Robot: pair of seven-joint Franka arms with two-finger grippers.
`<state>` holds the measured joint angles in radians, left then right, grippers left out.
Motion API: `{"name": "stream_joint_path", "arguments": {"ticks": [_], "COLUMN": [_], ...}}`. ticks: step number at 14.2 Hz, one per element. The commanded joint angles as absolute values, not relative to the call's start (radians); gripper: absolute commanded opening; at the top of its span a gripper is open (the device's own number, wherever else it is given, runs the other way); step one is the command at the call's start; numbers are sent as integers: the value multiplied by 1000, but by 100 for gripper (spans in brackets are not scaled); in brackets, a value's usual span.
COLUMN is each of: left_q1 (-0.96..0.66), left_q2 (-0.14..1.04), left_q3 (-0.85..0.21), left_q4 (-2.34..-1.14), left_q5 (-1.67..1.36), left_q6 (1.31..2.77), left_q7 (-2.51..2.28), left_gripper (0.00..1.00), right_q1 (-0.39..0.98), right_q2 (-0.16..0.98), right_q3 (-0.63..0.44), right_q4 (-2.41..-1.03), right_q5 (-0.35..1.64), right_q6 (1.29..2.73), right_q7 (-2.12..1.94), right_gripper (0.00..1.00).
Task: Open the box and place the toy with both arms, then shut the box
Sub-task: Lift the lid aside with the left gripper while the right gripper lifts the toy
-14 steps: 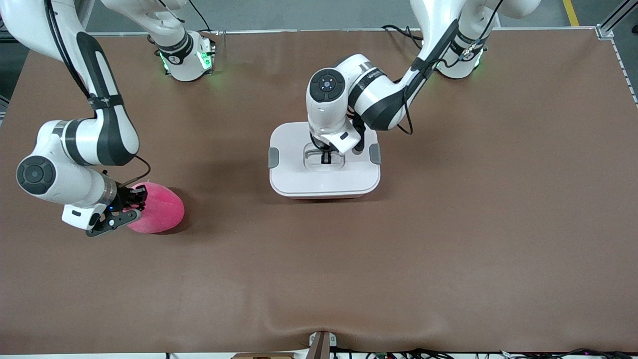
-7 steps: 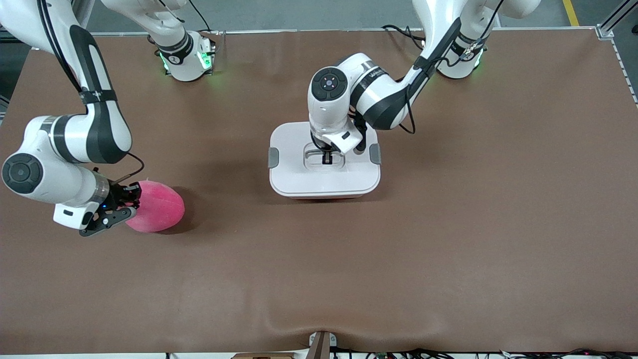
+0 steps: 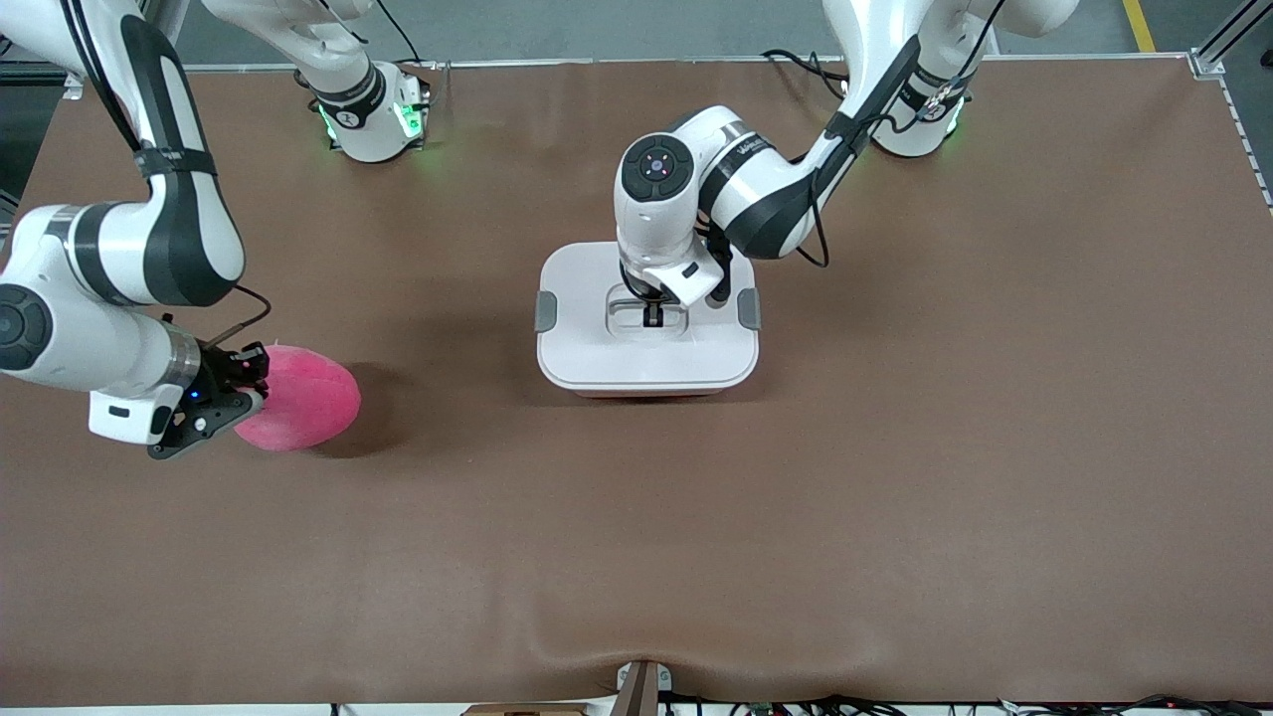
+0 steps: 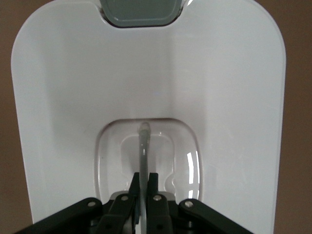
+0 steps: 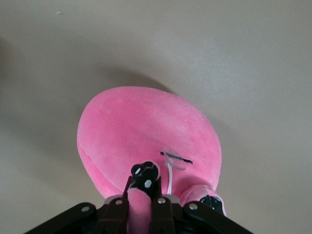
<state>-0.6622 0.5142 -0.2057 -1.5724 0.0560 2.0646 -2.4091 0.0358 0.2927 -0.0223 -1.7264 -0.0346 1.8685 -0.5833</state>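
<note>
The box [image 3: 646,370] stands mid-table with its white lid [image 3: 597,348] on and a grey clip [image 3: 545,311] at each end. My left gripper [image 3: 651,314] is down in the lid's recessed centre. In the left wrist view its fingertips [image 4: 144,181] are shut on the thin upright handle [image 4: 144,144]. The pink plush toy [image 3: 303,398] is at the right arm's end of the table. My right gripper [image 3: 242,390] is shut on a small pink protruding part of the toy [image 5: 146,131], pinched between the fingers [image 5: 157,184]. I cannot tell whether the toy is clear of the table.
The brown table cloth [image 3: 895,447] spreads wide around the box. A fold runs along its edge nearest the front camera [image 3: 636,656]. Both arm bases [image 3: 373,119] glow green along the table's robot edge.
My left gripper has closed the last bit onto the lid's handle. The right arm has drawn back toward its end of the table, and the toy has shifted slightly with it.
</note>
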Motion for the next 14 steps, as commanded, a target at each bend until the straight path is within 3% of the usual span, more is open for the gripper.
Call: {"name": "stream_joint_path", "arguments": {"ticks": [1, 14], "left_q1": [-660, -594], "left_q2": [473, 379], "left_q3": [-210, -210], "left_q4": [-1591, -1597], "left_q5": [74, 64], "left_q6": [2063, 1965], "left_q7": [-2428, -2399], "left_gripper": [0, 0], "right_q1": [46, 156], "right_q2": [227, 112], "right_q3": [-15, -14], "right_q4": [-1735, -1736], "right_q5": [-32, -35], "right_q6": [1827, 1735], "right_q7": [-693, -1225], "right_gripper": [0, 0]}}
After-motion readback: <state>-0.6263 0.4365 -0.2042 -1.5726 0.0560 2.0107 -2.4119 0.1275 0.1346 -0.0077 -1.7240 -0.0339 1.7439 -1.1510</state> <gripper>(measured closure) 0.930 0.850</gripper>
